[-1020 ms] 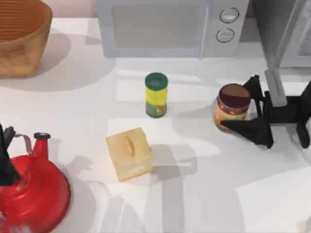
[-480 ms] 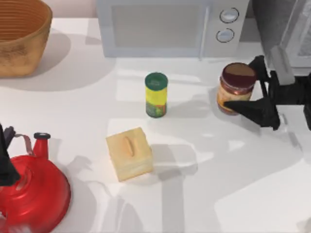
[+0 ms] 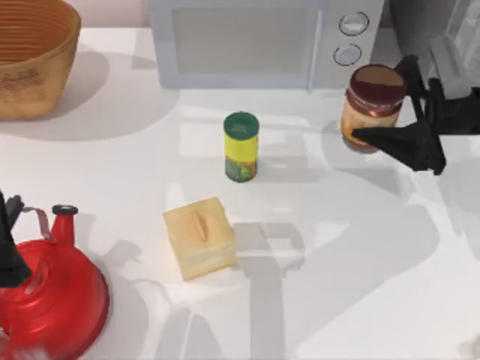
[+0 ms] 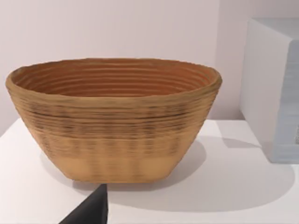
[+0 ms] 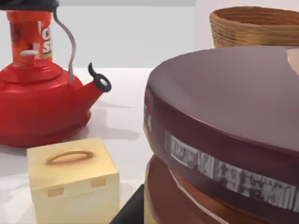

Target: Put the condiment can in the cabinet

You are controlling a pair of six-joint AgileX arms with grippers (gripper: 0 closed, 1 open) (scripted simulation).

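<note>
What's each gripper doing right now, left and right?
Left gripper: parked at the table's left edge by the red kettle; its state cannot be told.
Right gripper: closed on the condiment can, beside the microwave.

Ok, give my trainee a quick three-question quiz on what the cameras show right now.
1. True or false: the right end effector grips the condiment can.
2. Which stands nearest the green-lidded can in the top view? A) basket B) wooden box C) kettle
3. Fill in: in the top view the left arm is parked at the left edge, beside the red ____.

Key: 1 true; 2 B; 3 kettle.
</note>
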